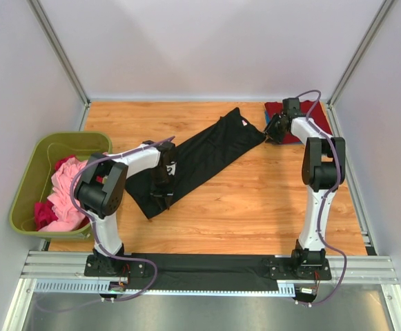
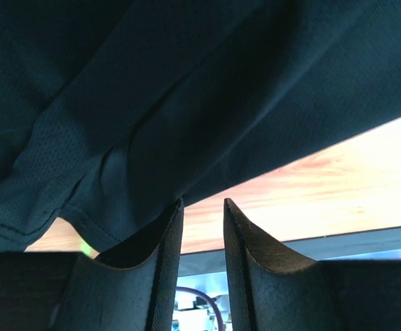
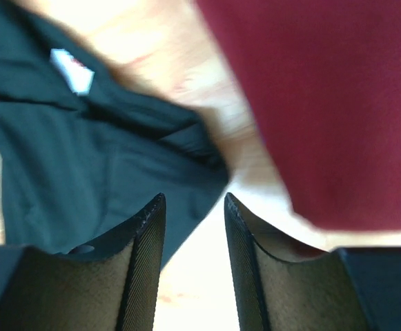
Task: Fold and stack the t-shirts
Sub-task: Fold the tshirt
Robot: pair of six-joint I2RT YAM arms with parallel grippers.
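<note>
White walls [image 1: 207, 48] close in a wooden table [image 1: 255, 207]. A black t-shirt [image 1: 207, 155] lies stretched diagonally across it. An olive-green bin [image 1: 27, 179] at the left edge holds pink shirts [image 1: 65, 186]. A dark red t-shirt [image 1: 275, 110] sits far right. The left end effector [image 2: 203, 204] is at the black shirt's near end and the right end effector [image 3: 194, 198] beside its collar, both narrowly parted and gripping nothing.

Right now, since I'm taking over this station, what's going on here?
Two arms work on a black t-shirt stretched diagonally across the table. The left tool is open at its near end, the right tool open by its collar end; neither grips cloth. A dark red shirt lies in the far right corner; pink and magenta shirts sit in the green bin.
</note>
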